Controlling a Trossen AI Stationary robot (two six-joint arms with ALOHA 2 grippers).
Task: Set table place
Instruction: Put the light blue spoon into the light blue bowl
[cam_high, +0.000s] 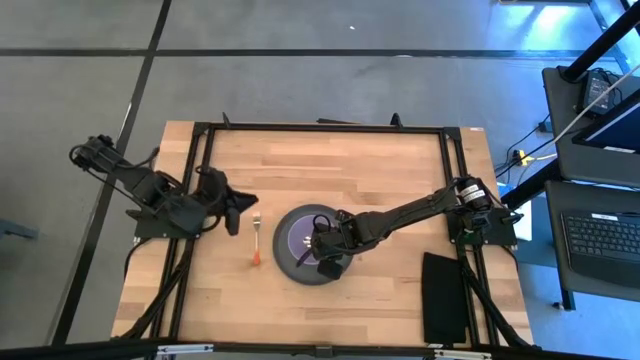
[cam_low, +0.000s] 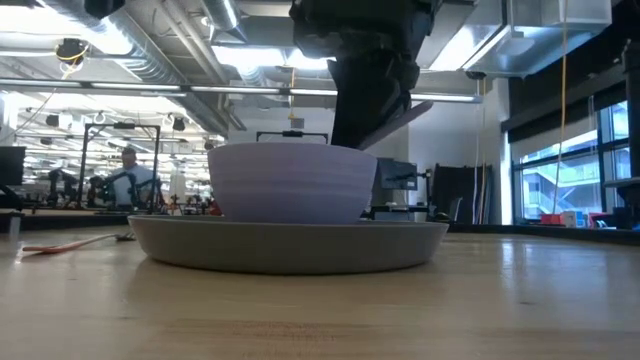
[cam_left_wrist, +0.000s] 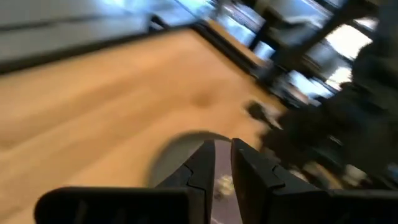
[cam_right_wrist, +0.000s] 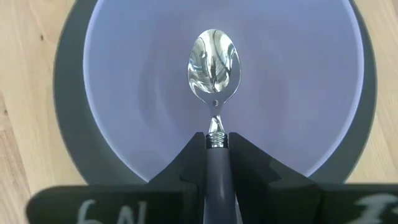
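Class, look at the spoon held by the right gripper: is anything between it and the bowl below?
Nothing visible. The right gripper holds the spoon by its handle directly over the open bowl, which sits on the plate.

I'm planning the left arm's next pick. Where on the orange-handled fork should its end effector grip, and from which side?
Grip the fork by its orange handle, the end nearer the table's front edge, coming straight down from above. It lies flat on bare wood left of the plate, so only a top approach fits, with fingers across the thin handle. The left end effector is closest.
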